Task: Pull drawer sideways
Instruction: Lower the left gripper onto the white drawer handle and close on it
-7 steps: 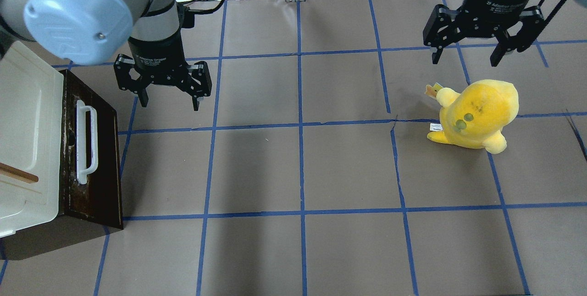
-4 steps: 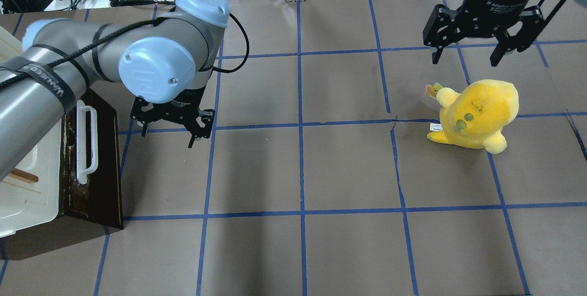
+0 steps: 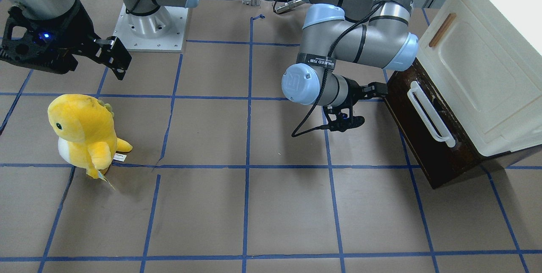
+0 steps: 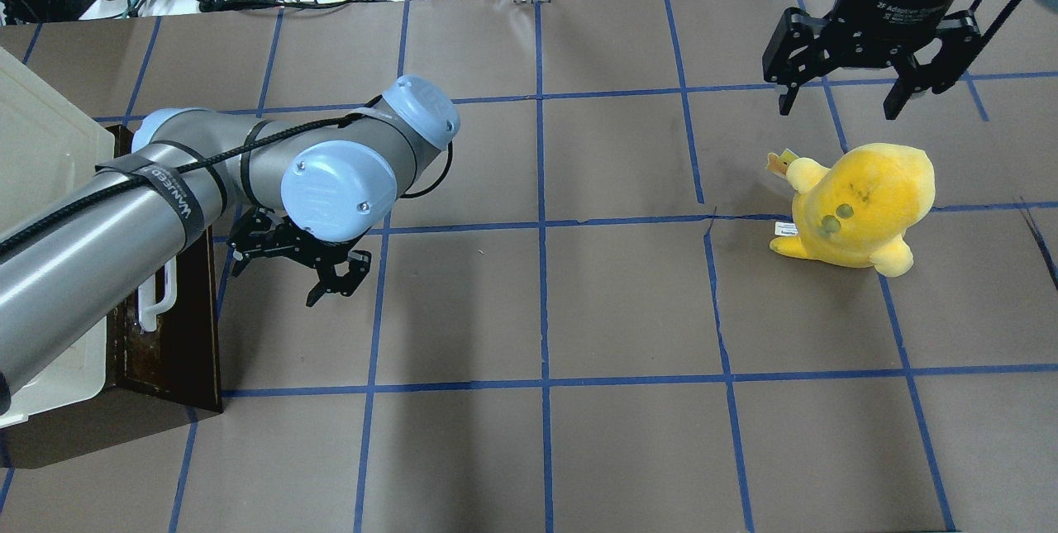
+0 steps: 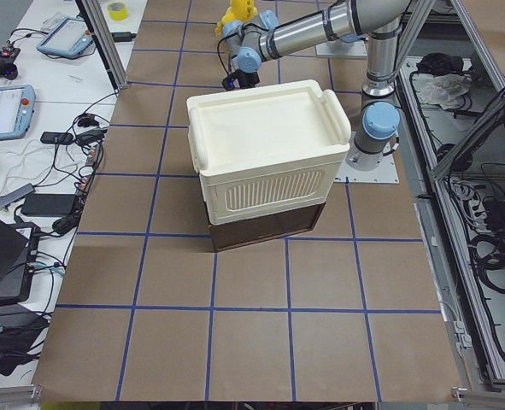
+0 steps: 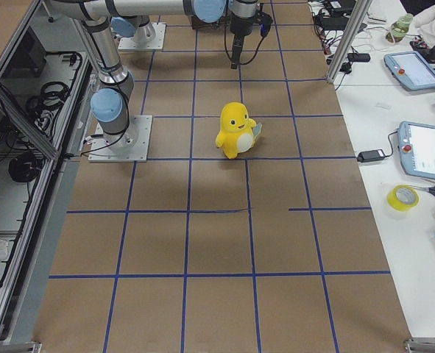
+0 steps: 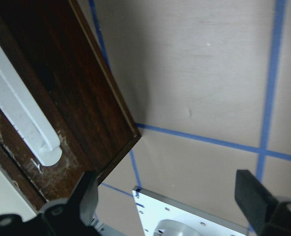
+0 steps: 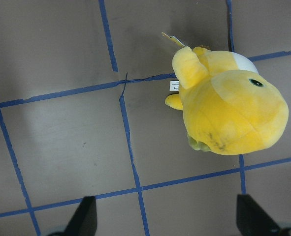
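Note:
The drawer (image 3: pixel 417 137) has a dark brown wooden front and a long white bar handle (image 3: pixel 430 114). It sits low under a cream cabinet (image 3: pixel 487 61) and looks pushed in. In the overhead view my left arm covers part of the drawer front (image 4: pixel 178 326). My left gripper (image 4: pixel 285 273) is open and empty. It is turned sideways, just off the drawer front and apart from the handle. It also shows in the front-facing view (image 3: pixel 366 106). The left wrist view shows the drawer front (image 7: pixel 61 88) and handle (image 7: pixel 22 113) close ahead. My right gripper (image 4: pixel 839 102) is open, high over the far right.
A yellow plush toy (image 4: pixel 860 202) stands on the table's right side, below my right gripper, and shows in the right wrist view (image 8: pixel 229 108). The cream cabinet door carries a small wooden handle (image 3: pixel 441 30). Brown paper with blue tape lines covers the table (image 4: pixel 537 310).
My left arm has swung down and nearer the drawer front, and its gripper has turned from pointing down to sideways, staying open. The right arm and the plush have not moved.

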Controlling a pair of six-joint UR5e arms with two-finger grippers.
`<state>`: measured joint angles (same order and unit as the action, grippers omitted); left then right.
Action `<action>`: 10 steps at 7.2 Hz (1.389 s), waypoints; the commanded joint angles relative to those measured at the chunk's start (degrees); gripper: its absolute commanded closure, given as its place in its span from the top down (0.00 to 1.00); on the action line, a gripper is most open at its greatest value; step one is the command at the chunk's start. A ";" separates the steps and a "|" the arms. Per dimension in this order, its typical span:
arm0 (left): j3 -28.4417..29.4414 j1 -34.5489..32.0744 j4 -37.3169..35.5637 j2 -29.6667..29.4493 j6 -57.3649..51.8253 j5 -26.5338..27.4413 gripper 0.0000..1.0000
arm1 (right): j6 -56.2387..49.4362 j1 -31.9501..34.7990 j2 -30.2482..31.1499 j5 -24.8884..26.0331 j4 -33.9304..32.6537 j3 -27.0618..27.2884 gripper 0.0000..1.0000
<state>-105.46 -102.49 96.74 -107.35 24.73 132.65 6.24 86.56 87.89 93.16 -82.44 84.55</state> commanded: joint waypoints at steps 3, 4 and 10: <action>-5.19 0.18 0.64 -4.70 2.43 23.23 1.00 | 0.00 -0.07 0.00 0.00 0.00 0.00 1.00; -5.02 0.53 0.73 -5.32 3.48 25.01 1.00 | 0.00 -0.07 0.00 0.00 0.00 0.00 1.00; -4.14 7.99 9.78 -5.42 6.48 30.48 0.98 | 0.00 0.01 0.00 0.00 0.00 0.00 1.00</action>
<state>-109.96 -96.45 106.00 -112.74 31.14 163.03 6.24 86.57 87.89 93.16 -82.44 84.55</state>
